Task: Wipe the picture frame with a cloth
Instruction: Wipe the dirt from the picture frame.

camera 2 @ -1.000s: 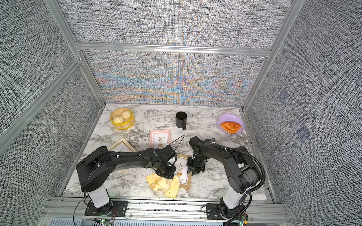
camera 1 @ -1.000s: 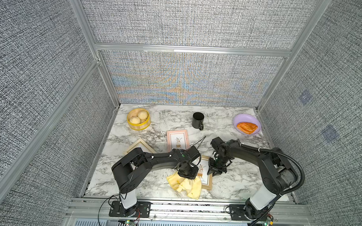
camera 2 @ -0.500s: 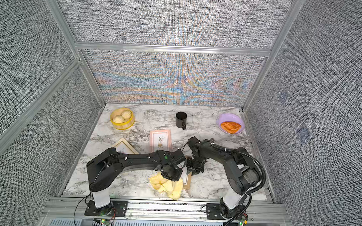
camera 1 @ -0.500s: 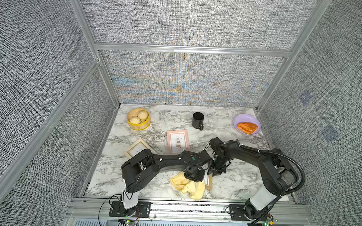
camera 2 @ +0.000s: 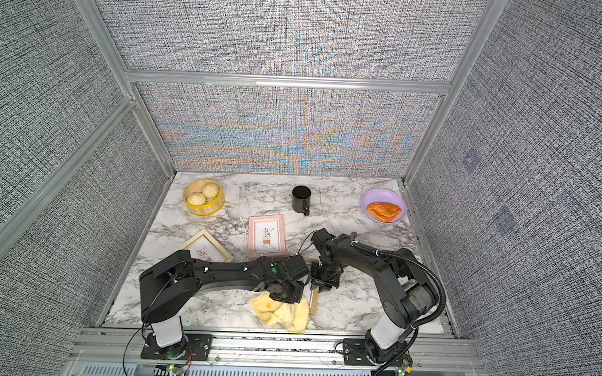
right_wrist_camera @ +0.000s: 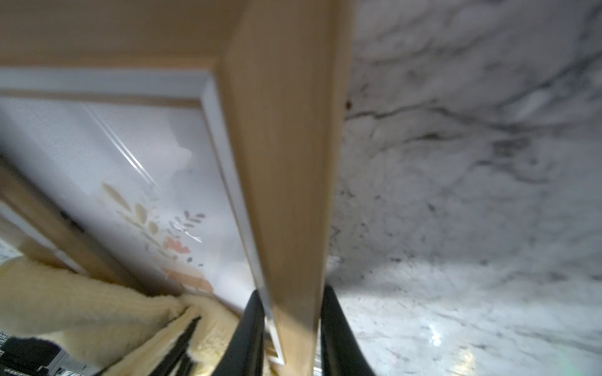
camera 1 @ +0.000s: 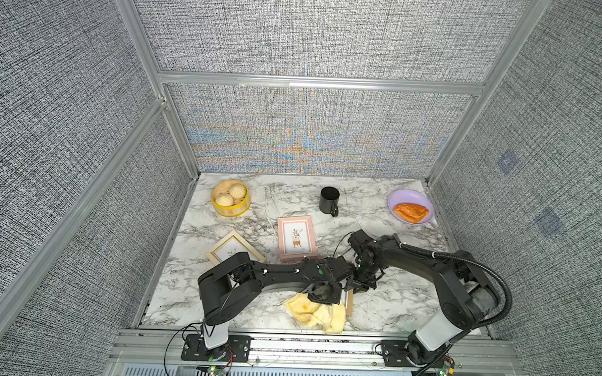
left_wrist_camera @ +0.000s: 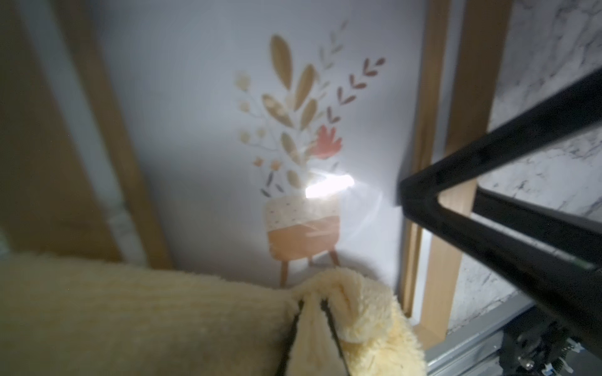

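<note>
- Since a second ago, your left gripper (camera 1: 323,293) has dragged the cloth (camera 1: 314,313) sideways across the picture frame (camera 1: 349,300), toward the right arm. The printed plant that lay bare beside the cloth is now covered from above. Only one wooden rail shows in both top views.
- The left arm has stretched out with the stroke, and its forearm now lies just on the robot side of the pink frame (camera 1: 296,237).
- The right gripper (right_wrist_camera: 290,312) has not shifted. It is clamped across the rail of the picture frame farthest from the cloth, with one finger on each face of the rail.
- The left claw is pressed together on a fold of the cloth (left_wrist_camera: 163,309), which touches the glass at the foot of the printed pot.
- The picture frame sits on the marble table (camera 1: 392,302), nearer the robot than the pink frame and a little to its right, without touching it. Whether the held side is raised off the table, you cannot tell.
- Press lightly and evenly so the cloth slides rather than bunches. Much of it already trails off the frame's near edge onto the table.
- The two claws are close together, so end the stroke short of the right fingers.
- Hold the right grip firm so the picture frame does not skid under the wipe.
- In the left wrist view, the glass (left_wrist_camera: 195,130) toward the pink frame is bare. That half looks like the place for your next pass.
</note>
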Controlling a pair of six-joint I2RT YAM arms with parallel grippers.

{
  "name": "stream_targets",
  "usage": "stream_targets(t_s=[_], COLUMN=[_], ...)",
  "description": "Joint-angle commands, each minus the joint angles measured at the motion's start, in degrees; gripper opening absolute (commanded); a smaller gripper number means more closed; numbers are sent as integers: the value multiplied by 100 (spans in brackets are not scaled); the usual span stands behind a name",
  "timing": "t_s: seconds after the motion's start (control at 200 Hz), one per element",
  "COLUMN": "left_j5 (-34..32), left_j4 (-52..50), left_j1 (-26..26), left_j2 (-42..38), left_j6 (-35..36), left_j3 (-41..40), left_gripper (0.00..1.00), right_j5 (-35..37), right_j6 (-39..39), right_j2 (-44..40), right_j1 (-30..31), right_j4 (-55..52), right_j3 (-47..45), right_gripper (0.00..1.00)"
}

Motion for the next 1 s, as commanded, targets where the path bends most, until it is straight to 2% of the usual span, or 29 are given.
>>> stream_targets(t_s=[0.0, 0.165, 0.285, 0.495, 0.646, 0.791, 0.991], left_j5=[87, -70, -389, -1073, -1181, -860, -219], left_j4=[-250, -274, -429, -1364, -1529, -1348, -1060], left_j1=[-213, -501, -512, -237, -9, -6, -393], left_j2=[262, 527, 417, -234, -371, -107, 558], left_j6=[-329, -790, -1039, -1020, -836, -709, -583], left_j3=[253, 437, 7, -713, -695, -260, 610], left_gripper=[0, 0, 0, 0, 0, 0, 0], right_j5=[1222, 1149, 1139, 1165, 1163, 1138, 1091], right_j6=[125, 37, -21, -93, -77, -8, 41], right_j2=[150, 35, 36, -3, -2, -36, -62], right_j1=[57, 64, 57, 18, 14, 21, 31], right_j4=[28, 61, 98, 104, 118, 167, 146], right_j3=[-298, -395, -473, -540, -532, -546, -501], right_gripper=[0, 0, 0, 0, 0, 0, 0])
